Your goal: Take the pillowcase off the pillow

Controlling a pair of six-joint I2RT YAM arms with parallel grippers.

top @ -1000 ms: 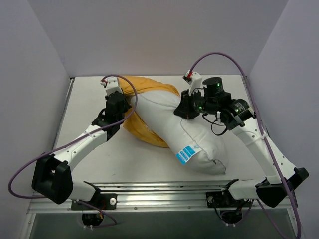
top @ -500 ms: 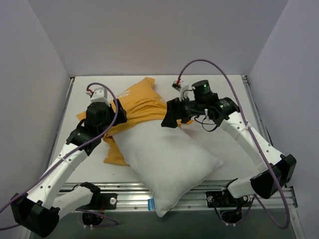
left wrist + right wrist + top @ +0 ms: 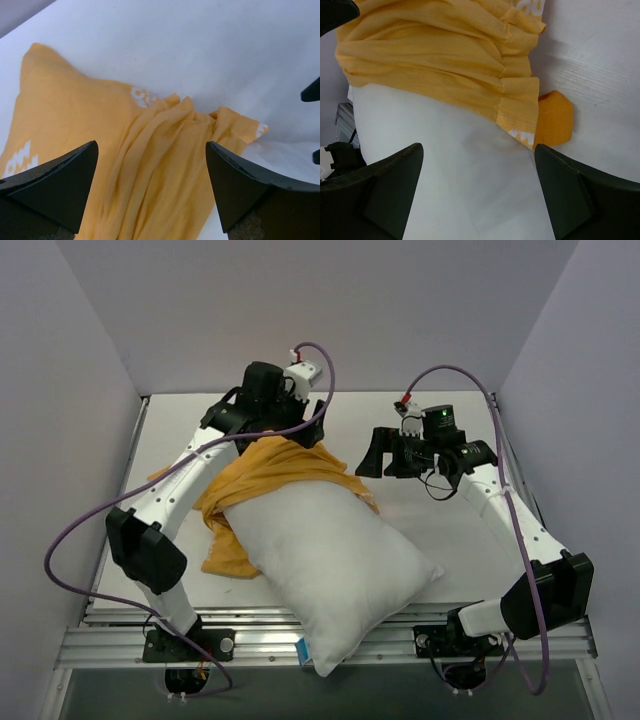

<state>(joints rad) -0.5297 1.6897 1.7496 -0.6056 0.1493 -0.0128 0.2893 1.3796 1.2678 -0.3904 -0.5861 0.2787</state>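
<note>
On the white table (image 3: 455, 525), boxed in by pale lilac walls (image 3: 320, 320), the pillow (image 3: 330, 565) lies diagonally, one corner over the near rail (image 3: 120, 645). The pillowcase (image 3: 270, 465) is bunched over the pillow's far end. The left gripper (image 3: 151, 146) and the right gripper (image 3: 479, 147) hang above the cloth with jaws spread, holding nothing.

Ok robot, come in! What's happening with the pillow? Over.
Both open, empty: left gripper, right gripper. Orange pillowcase bunched over far end of pillow, most of it bare. Nothing in the way.
</note>
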